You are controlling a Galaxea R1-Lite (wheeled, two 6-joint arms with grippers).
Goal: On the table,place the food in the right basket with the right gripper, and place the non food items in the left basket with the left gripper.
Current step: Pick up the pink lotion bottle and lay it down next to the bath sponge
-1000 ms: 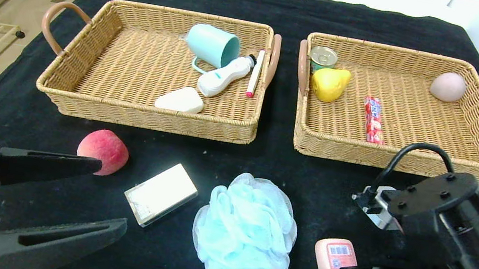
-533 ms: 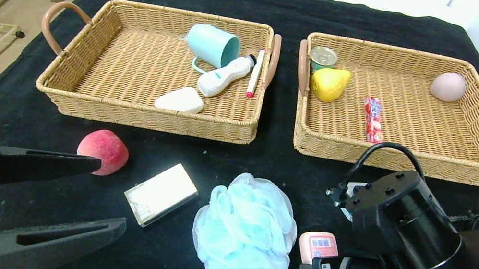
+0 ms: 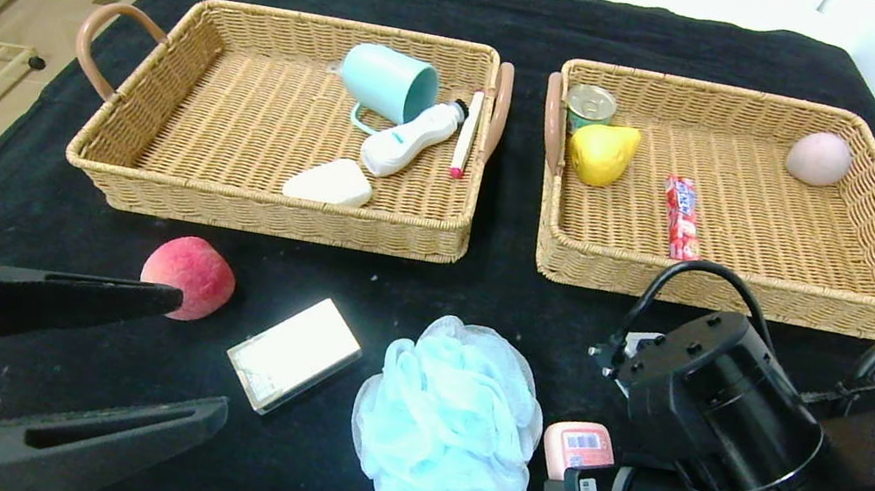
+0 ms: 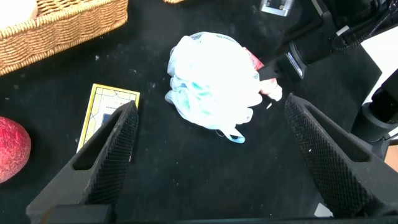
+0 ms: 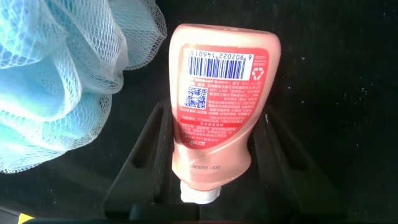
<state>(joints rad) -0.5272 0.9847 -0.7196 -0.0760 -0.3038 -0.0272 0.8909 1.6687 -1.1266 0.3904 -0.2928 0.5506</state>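
The desk (image 3: 407, 0) is covered in black cloth, and the two baskets sit side by side across its far half with a narrow dark strip between their inner handles. In front of them runs a band of open cloth; the loose things lie there in a row.

The peach (image 3: 188, 277) is nearest the left edge, with bare cloth between it and the left basket (image 3: 145, 188). The boxed bar (image 3: 293, 354) lies just beside it toward the middle, then the bath pouf (image 3: 447, 425). The pink squeeze bottle (image 5: 214, 112) lies flat right against the pouf's right side. Inside the right basket (image 3: 749, 298) are the pear (image 3: 601, 152) and the candy stick (image 3: 681, 217), with much free wicker floor beyond them.

The right claw (image 5: 211, 165) is low over the desk, its wrist tipped steeply down, and its two fingers are clenched on the pink squeeze bottle near the white cap — the label faces up.

The left claw (image 3: 108, 355) hangs at the near left corner, fingers spread wide and grasping nothing — the upper fingertip points at the peach.
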